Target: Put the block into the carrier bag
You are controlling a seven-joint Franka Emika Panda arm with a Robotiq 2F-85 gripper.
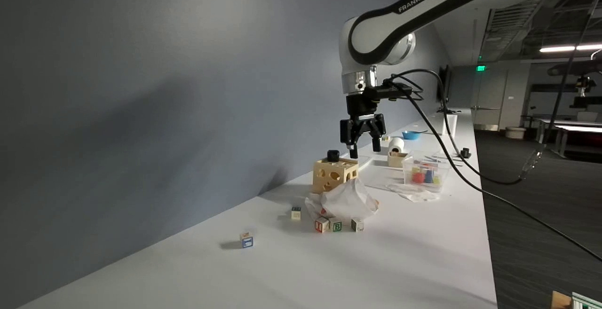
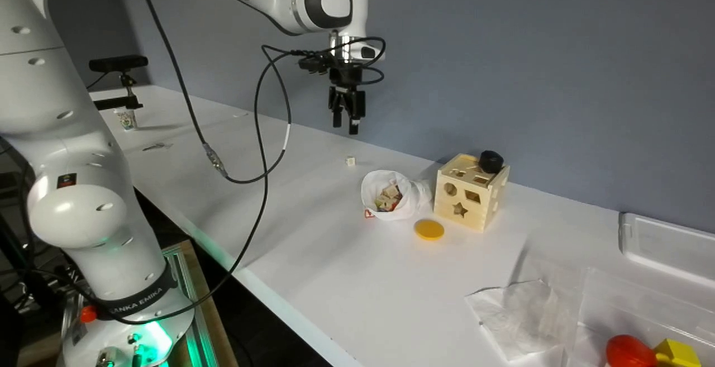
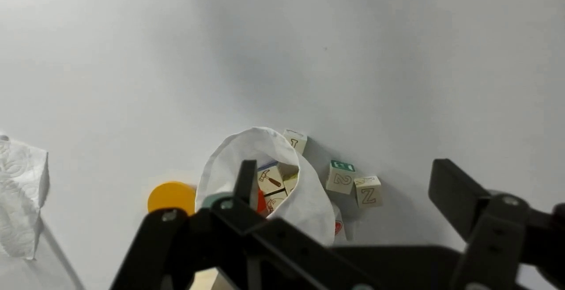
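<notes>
Sitting nearest, left, in an exterior view: a lone block on the worktop. Beyond: three blocks just before the white carrier bag, which holds further blocks. Farther: wooden box. Claw hangs above, released and spread wide.

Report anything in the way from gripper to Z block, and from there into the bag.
Nothing visible stands between the gripper and the Z block. Straight from there to the mouth of the bag, the block marked 2 and the bag's side lie in the way.
</notes>
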